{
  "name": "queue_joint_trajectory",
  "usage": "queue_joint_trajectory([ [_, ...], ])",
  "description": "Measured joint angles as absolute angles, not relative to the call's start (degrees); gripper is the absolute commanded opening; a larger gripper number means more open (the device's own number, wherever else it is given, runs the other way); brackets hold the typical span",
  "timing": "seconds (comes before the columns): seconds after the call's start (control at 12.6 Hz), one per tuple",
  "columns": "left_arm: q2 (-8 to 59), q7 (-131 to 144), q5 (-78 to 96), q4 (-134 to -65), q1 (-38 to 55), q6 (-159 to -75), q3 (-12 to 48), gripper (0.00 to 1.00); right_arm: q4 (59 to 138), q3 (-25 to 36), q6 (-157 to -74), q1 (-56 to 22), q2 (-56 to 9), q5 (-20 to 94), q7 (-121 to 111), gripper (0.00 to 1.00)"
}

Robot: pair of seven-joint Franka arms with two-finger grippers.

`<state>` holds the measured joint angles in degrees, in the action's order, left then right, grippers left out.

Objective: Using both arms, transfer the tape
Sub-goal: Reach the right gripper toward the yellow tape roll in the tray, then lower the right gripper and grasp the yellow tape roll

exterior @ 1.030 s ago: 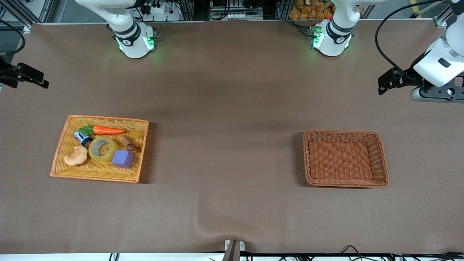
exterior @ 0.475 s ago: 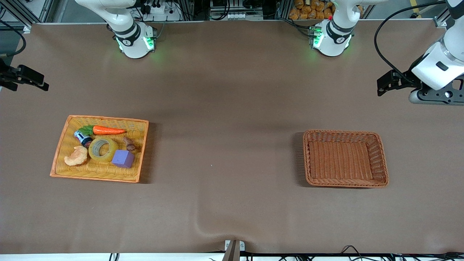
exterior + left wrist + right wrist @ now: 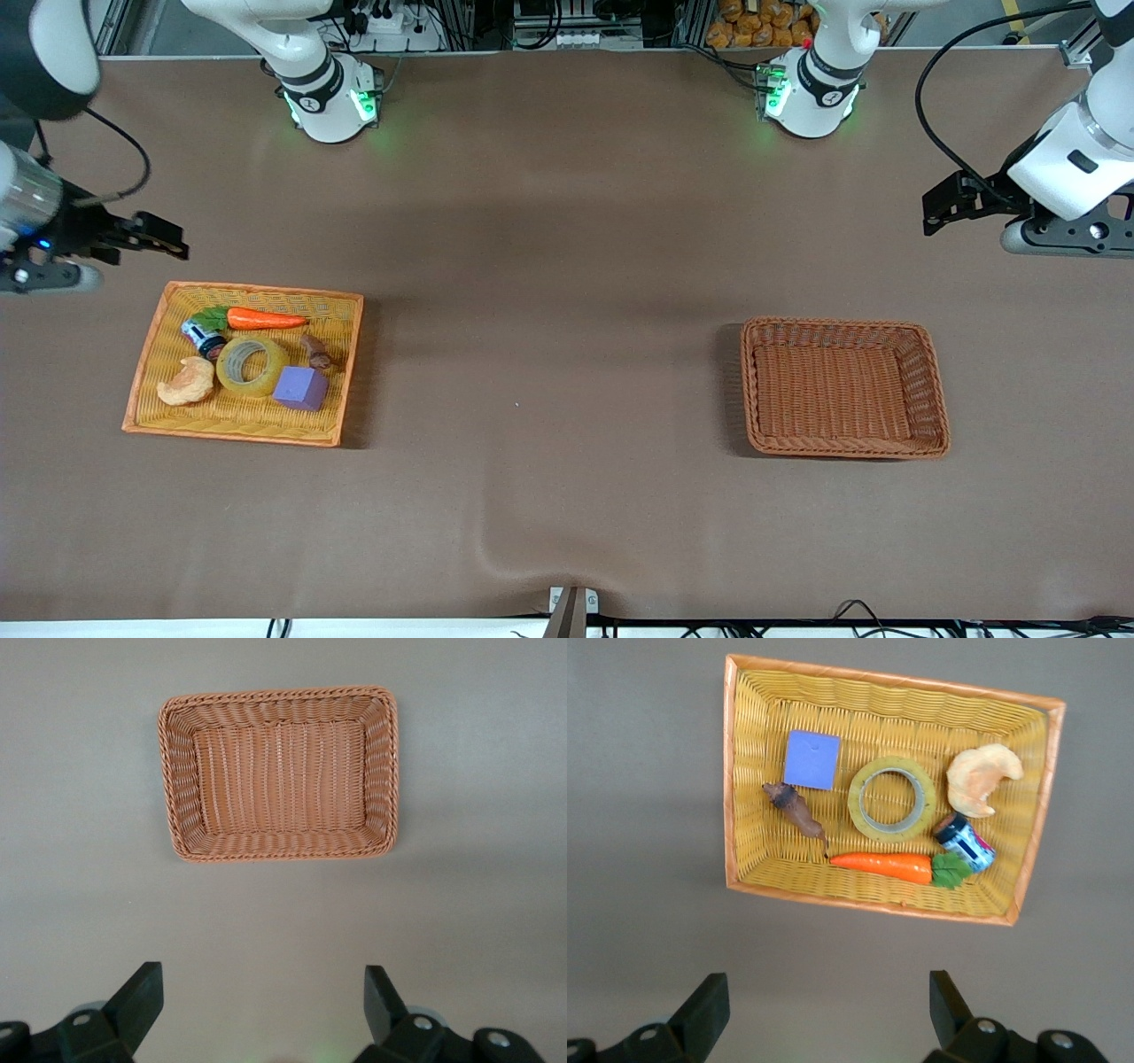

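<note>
Right gripper (image 3: 164, 245) hung with fingers spread wide and empty, over bare table just at 11 o'clock of the yellow tray (image 3: 345, 301), toward the right arm's end of the table. Its wrist view looked straight down on the tray, presumably to line up a pick.

Tape (image 3: 252, 364) lay flat, hole up, in the middle of the yellow tray. Crowded there: croissant toy (image 3: 187, 383) touching or nearly touching it at about 8 o'clock, purple cube (image 3: 301, 387) just beside it at 4 o'clock, carrot (image 3: 262, 318) at 12 o'clock, a small can (image 3: 204, 337) at 10 o'clock, a brown piece (image 3: 315, 353) near 2 o'clock. Judgement: with neighbours this close, one finger down the core and one outside the wall looks the cleaner grasp; cube and croissant may get nudged.

Left gripper (image 3: 941, 206) was also open and empty, held over bare table at about 1 o'clock of the brown wicker basket (image 3: 935, 390), which held nothing. That arm waited; the basket is likely the drop point, so it sat ready for a handover.

Step in hand, as judged: approach to the tape, nothing grasped yet.
</note>
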<state>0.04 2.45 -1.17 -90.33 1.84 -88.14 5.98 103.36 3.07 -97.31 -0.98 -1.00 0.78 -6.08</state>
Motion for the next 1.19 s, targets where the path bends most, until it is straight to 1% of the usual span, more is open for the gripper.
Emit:
queue_joint_trajectory([
  [0.4,0.0,2.4,-1.2,-90.2,2.4,-88.1,6.7,1.0,115.6,3.2,-115.1,-1.1,-2.8,0.2,-13.5,1.0],
  [0.55,0.0,2.4,-1.2,-90.2,2.4,-88.1,6.7,1.0,118.9,3.2,-119.0,-1.1,-3.6,-1.9,-16.2,1.0],
  [0.79,0.0,2.4,-1.2,-90.2,2.4,-88.1,6.7,1.0,119.8,3.3,-122.0,-1.1,-7.1,-2.8,-18.0,1.0],
  [1.03,0.0,2.4,-1.2,-90.2,2.4,-88.1,6.7,1.0,119.7,3.4,-128.4,-0.8,-12.8,-4.7,-19.8,1.0],
  [1.19,0.1,2.4,-1.2,-90.1,2.4,-88.1,6.7,1.0,119.7,3.7,-131.0,-0.3,-16.1,-4.7,-21.2,1.0],
])
